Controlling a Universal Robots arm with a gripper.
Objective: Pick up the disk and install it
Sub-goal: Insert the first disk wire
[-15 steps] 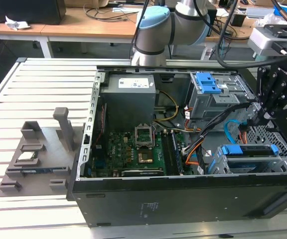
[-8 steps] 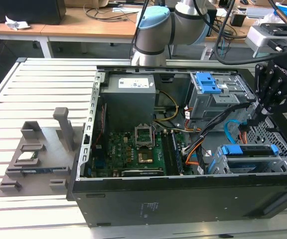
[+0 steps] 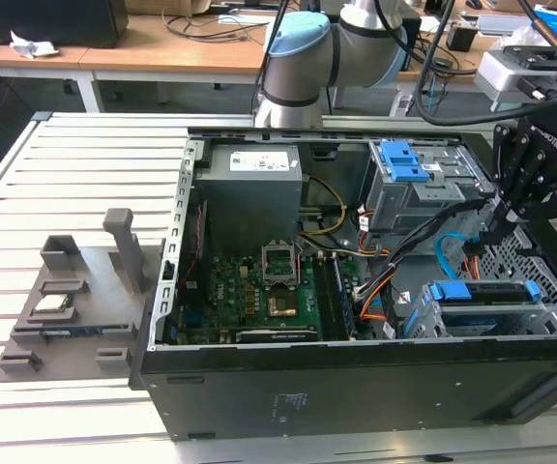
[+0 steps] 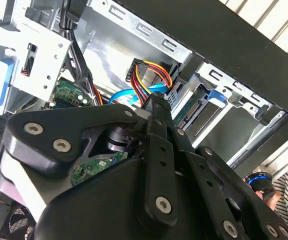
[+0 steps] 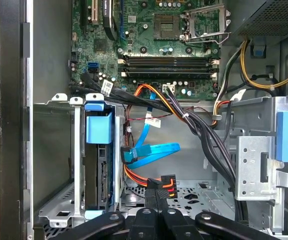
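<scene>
Blue plastic along the disk [image 3: 482, 290], already seated in the metal cage [image 3: 549, 314] at about 4 o'clock inside the open case [image 3: 356, 387]. Standing on edge there, long axis running across from the exterior view's left to its right, level with the case floor. In the first wrist view, seen edge-on [image 5: 98, 170] between the cage walls, blue tab end pointing toward the motherboard [image 5: 169, 45], dark side face outward. No label of the disk's own to be made out.

Black gripper [image 3: 488, 235] at 3 o'clock, reaching down into the case just above the cage, apart from the disk. Fingers pressed together with no gap in both wrist views [image 5: 155, 197] [image 4: 156, 102], tips right at the black plug [image 5: 166, 181] with red, yellow and orange wires; impossible to tell whether pinching it or only touching.

White lettering on the gripper's body, left unread. White label [image 3: 264, 162] on the grey power supply [image 3: 254, 208] at 12 o'clock. Light-blue flat cable [image 5: 151, 152] looping between disk and plug.

Outside the case at 9 o'clock, a grey fixture [image 3: 75, 300] on the slatted table [image 3: 95, 164].
</scene>
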